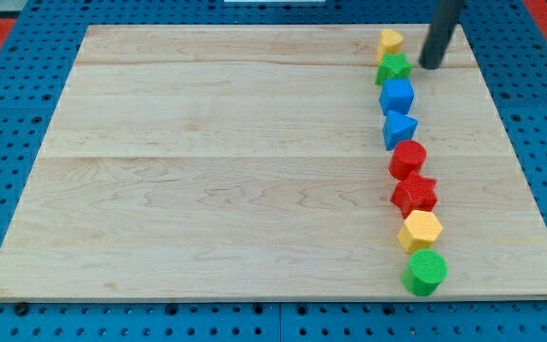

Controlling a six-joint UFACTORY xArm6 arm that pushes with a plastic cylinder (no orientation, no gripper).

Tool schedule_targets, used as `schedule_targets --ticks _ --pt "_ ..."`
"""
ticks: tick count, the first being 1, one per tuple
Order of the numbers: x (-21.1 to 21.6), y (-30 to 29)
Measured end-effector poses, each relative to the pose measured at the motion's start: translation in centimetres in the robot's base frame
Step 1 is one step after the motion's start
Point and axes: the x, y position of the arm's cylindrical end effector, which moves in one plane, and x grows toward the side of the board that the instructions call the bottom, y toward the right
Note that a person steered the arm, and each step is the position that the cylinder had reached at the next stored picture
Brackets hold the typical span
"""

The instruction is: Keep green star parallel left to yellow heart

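The green star (393,68) lies near the view's top right of the wooden board (216,161). The yellow heart (389,42) sits just above it, touching or nearly touching. My tip (430,66) is to the right of the green star, a small gap away, at about the same height in the view. The rod rises from it toward the view's top right.
Below the green star runs a column of blocks: a blue cube (397,96), a blue triangle (399,128), a red round block (408,158), a red star (414,194), a yellow hexagon (420,231) and a green cylinder (424,273). The board's right edge is close by.
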Motion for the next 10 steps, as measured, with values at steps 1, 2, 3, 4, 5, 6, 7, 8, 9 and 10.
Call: schedule_targets --ticks 1,2,3,4,5,6,7,8,9,10 --pt "0.9 -2.9" --pt "1.6 -2.8" --pt "5.6 -5.3" --pt "5.3 -8.6" --pt "1.4 -9.9" --pt "2.8 -10.1" --pt "7.3 -13.1" --pt "4.5 -15.3" --pt "1.8 -15.0" --pt "0.6 -14.0"
